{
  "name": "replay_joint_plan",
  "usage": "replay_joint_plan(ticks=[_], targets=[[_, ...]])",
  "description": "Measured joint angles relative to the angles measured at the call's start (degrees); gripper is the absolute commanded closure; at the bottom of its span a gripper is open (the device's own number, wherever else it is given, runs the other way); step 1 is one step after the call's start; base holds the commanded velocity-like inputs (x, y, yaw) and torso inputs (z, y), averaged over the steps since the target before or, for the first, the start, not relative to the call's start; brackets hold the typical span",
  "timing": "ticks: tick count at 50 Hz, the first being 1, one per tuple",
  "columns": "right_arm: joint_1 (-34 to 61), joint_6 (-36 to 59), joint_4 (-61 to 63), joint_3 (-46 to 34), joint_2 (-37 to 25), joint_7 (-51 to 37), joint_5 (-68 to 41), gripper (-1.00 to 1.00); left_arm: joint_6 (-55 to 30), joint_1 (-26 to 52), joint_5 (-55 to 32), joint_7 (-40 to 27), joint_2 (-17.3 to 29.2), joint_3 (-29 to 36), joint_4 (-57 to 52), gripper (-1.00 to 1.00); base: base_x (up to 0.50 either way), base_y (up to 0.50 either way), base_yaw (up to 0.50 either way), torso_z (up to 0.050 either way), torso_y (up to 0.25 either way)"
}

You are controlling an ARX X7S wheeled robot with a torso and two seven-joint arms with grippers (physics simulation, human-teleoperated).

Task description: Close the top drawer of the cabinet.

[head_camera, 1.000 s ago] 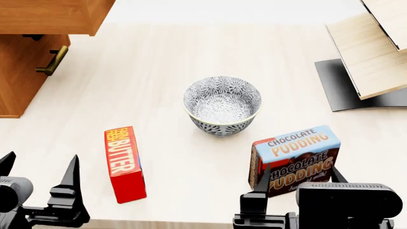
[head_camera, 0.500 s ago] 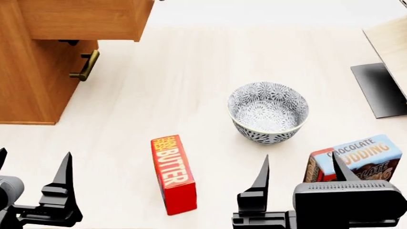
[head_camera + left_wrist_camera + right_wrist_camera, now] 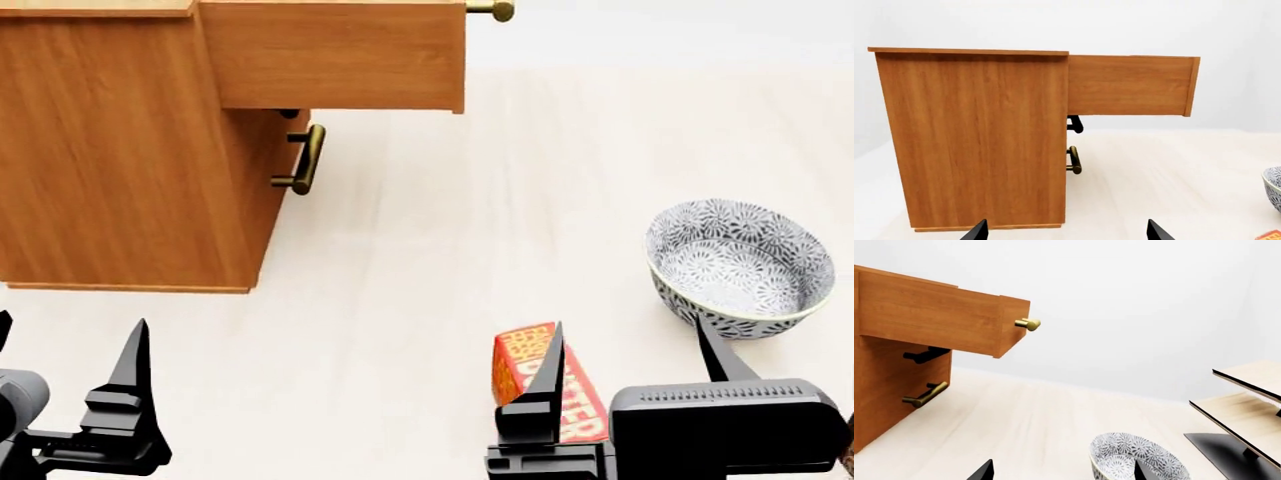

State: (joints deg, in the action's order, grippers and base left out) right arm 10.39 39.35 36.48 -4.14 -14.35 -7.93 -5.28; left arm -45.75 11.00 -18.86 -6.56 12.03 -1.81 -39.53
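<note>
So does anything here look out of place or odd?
Only the orange-brown wooden top drawer: it juts far out of the boxy orange-brown wooden cabinet, wide open, while the lower fronts sit flush. Nothing looks spilled or damaged.
</note>
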Motion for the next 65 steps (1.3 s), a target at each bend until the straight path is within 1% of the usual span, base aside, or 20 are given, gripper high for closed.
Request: replay_joint_plan(ticks=[31,55,65], targets=[[0.1,-0.8,-0.8,-0.4,-0.5,-1.3,-0.1,-1.0,0.7,-0.2,-0.8,-0.9,0.7,0.4,0.2,-1.0,0.08,0.5,0.0,0.0,0.0],[0.4,0.6,-2.0,-1.0,-0.3,-2.9,0.0,-1.0,1.1,-0.2,-1.5,-1.6,1.2,0.6,0.6,-1.0,0.0,0.0,0.0,0.0,0.0],[-0.1,-0.6,-1.9,0.1,0.0,-2.5,-1.7,-1.0,1.5,-0.3,-1.8,-1.8,1.3,0.7,0.8,-1.0,0.48,0.0,0.0,0.0,0.0]])
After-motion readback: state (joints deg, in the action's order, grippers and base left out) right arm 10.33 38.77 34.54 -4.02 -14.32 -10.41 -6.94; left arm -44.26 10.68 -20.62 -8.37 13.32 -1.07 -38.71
